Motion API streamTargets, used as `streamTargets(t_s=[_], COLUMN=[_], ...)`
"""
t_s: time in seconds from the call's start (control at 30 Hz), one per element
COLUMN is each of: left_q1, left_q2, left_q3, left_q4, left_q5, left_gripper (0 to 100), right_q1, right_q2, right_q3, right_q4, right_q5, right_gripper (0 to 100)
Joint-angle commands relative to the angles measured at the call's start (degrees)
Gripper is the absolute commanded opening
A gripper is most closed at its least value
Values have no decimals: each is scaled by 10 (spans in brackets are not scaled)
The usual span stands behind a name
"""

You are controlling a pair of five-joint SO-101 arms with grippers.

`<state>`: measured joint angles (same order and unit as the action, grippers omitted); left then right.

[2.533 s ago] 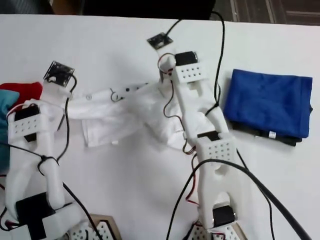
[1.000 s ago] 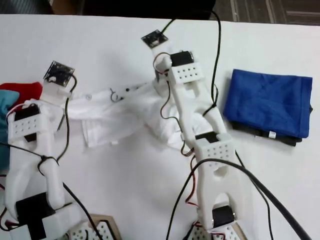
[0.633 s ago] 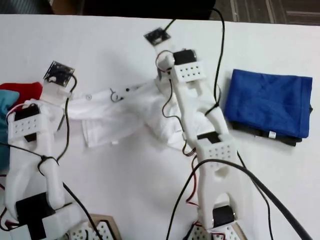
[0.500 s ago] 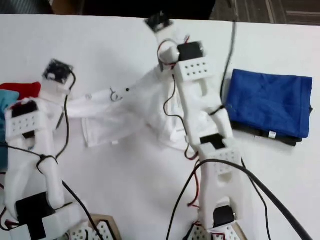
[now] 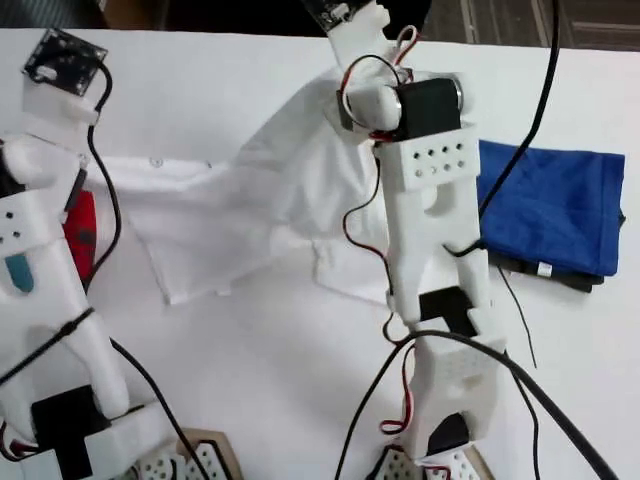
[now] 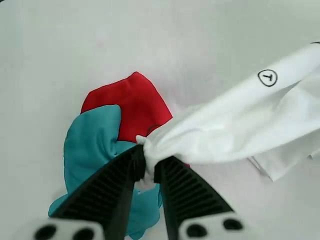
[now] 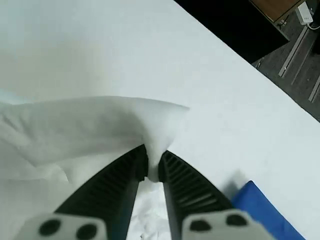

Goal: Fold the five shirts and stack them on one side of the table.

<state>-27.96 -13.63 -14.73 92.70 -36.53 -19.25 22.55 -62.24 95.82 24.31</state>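
White shirt [image 5: 262,195], one bunched end pinched in left gripper [image 6: 149,161], other in right gripper [image 7: 153,161]

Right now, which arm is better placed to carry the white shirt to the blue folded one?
Right, likely: the right end effector grips the white shirt nearest the blue shirt; the left end effector holds the far end over the red shirt.

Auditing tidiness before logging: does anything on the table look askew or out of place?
The folded blue shirt sits offset on a black garment, whose edge pokes out beneath. The red shirt and teal shirt lie crumpled together.
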Motion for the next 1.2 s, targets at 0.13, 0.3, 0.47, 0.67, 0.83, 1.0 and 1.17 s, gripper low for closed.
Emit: streamTargets(t_s=[0.13, 0.3, 0.47, 0.67, 0.83, 1.0, 1.17], left_q1=[-3, -4, -2, -3, -4, -4, -4], left_q2=[-9, -10, -64, -164, -238, -301, -333], left_q3=[-167, -177, -177, -173, -175, -176, -173], left_q4=[91, 91, 91, 91, 88, 87, 89], left_q5=[4, 4, 11, 38, 40, 40, 40], left_gripper=[25, 25, 25, 25, 25, 25, 25], right_q1=[8, 5, 8, 8, 8, 8, 16], right_q2=[-172, -306, -393, -433, -466, -515, -560], right_q3=[-87, -87, -86, -87, -91, -91, -87], right_q4=[11, 7, 8, 9, 6, -15, -31], right_q5=[21, 25, 47, 69, 70, 105, 123], right_gripper=[20, 20, 20, 20, 20, 20, 19])
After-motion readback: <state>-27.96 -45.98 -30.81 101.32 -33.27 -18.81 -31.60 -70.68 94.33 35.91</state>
